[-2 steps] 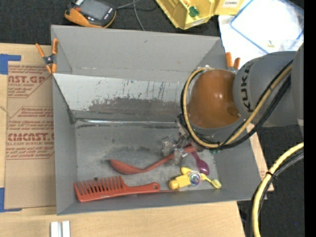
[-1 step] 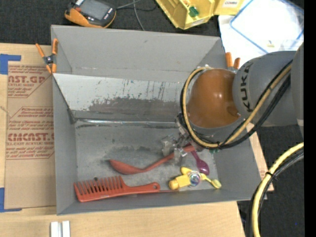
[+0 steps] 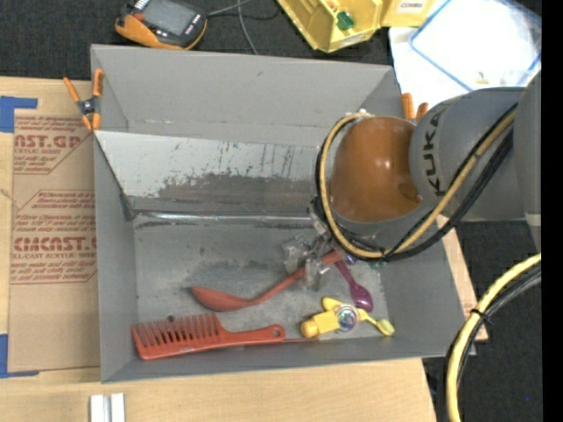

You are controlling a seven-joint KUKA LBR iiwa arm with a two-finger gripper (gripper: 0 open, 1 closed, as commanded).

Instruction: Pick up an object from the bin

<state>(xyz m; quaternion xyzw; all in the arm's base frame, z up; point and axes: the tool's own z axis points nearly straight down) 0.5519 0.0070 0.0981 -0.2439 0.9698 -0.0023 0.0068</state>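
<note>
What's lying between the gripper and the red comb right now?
In the camera view, the orange-red spoon lies between the gripper and the red comb.

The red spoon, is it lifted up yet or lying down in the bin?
Lying down: the red spoon rests along the bin floor, bowl to the left, its handle end beneath the gripper.

Arm [image 3: 471, 152] is reaching in from the right; gripper [image 3: 306, 262] is hanging low in the right-middle of the grey bin [image 3: 176, 95], right at the handle end of a red-orange spoon [image 3: 242, 295]; the spoon's bowl is pointing left on the floor; purple spoon [image 3: 358, 290] is lying just right of the gripper; yellow toy [image 3: 339, 321] is lying near the front wall; red comb [image 3: 198, 335] is lying along the front, left of the toy
</note>
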